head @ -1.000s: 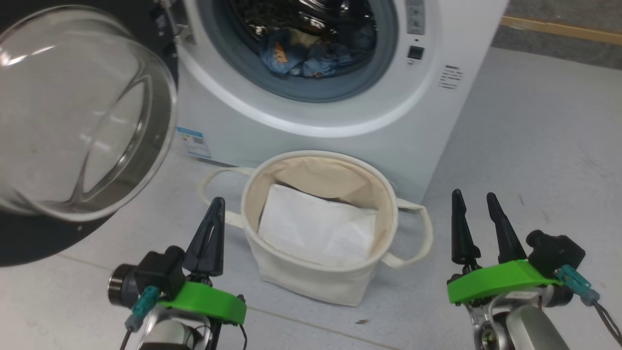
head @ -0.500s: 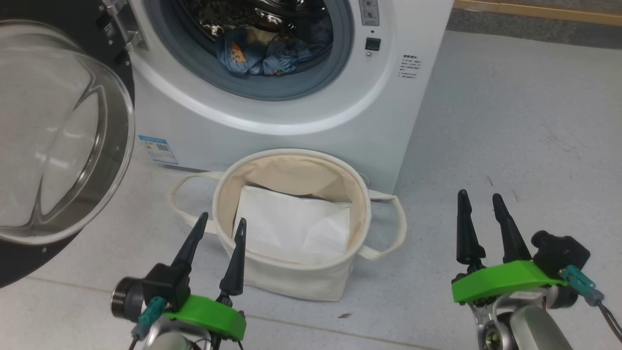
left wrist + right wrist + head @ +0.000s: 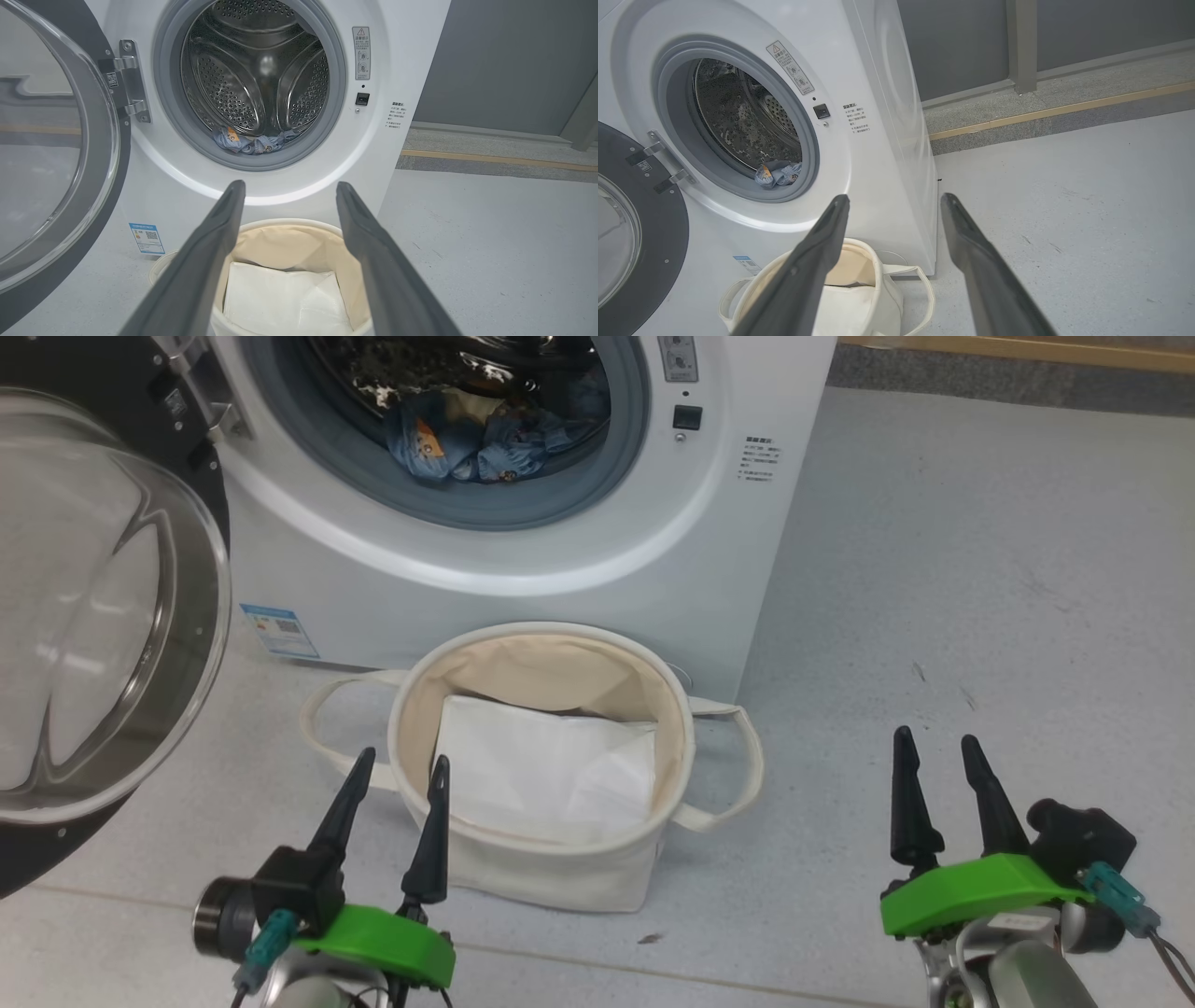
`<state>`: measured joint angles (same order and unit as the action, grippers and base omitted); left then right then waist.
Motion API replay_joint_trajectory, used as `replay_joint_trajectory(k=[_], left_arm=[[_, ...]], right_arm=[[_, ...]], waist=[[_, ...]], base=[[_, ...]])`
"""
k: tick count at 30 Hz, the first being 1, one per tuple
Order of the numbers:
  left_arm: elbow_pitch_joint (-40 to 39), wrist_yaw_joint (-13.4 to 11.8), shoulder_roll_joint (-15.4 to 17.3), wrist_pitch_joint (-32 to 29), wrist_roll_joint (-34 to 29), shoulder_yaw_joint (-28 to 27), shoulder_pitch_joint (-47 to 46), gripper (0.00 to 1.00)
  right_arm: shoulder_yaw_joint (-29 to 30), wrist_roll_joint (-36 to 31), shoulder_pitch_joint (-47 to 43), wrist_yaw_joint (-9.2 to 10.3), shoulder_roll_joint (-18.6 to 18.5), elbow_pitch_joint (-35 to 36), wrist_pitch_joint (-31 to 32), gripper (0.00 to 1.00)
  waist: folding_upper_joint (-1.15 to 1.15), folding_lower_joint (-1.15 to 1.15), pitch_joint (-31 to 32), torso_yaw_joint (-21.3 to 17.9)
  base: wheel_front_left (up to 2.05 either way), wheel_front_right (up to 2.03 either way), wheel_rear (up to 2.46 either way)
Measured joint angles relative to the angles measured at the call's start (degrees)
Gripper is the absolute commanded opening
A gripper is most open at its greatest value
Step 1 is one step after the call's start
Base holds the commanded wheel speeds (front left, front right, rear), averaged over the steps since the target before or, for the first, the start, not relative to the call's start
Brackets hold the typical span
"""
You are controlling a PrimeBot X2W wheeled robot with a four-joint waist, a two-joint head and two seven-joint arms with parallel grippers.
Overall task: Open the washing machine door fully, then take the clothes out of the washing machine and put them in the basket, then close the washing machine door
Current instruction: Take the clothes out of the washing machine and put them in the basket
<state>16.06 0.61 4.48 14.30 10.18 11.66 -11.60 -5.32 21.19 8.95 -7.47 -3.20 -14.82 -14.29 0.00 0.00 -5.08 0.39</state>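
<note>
The white washing machine (image 3: 560, 560) stands ahead, and its black-rimmed glass door (image 3: 84, 616) hangs swung open on the left. Crumpled light blue clothes (image 3: 467, 439) lie at the bottom of the drum, also seen as clothes (image 3: 252, 142) and clothes (image 3: 777, 172) from the wrists. The cream basket (image 3: 672, 709) sits on the floor before the washer with a white folded sheet (image 3: 541, 770) inside. My left gripper (image 3: 400, 765) is open and empty beside the basket's near left rim. My right gripper (image 3: 938, 742) is open and empty over bare floor to the right.
The open door (image 3: 56, 154) takes up the space left of the basket. Grey floor (image 3: 980, 569) stretches right of the washer. A yellow floor strip (image 3: 1055, 112) and a dark wall lie beyond it.
My left gripper has opened from shut. The head camera has turned, shifting washer and basket leftward in the picture; both grippers sit slightly lower in it.
</note>
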Motion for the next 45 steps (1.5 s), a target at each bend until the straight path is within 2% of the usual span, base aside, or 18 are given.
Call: replay_joint_trajectory(k=[30, 45], left_arm=[[-0.9, -0.1, -1.1, 0.0, -4.5, -1.9, 0.1, 1.0], [-0.4, 0.5, -1.5, 0.0, -4.5, -2.3, 0.2, 1.0]], right_arm=[[0.5, 0.0, 0.3, 0.0, 0.0, -0.6, 0.0, 1.0], [0.5, 0.0, 0.7, 0.0, 0.0, -1.0, 0.0, 1.0]], waist=[[0.0, 0.0, -1.0, 0.3], [0.0, 0.0, -1.6, 0.1]], base=[[0.0, 0.0, 0.0], [0.0, 0.0, 0.0]])
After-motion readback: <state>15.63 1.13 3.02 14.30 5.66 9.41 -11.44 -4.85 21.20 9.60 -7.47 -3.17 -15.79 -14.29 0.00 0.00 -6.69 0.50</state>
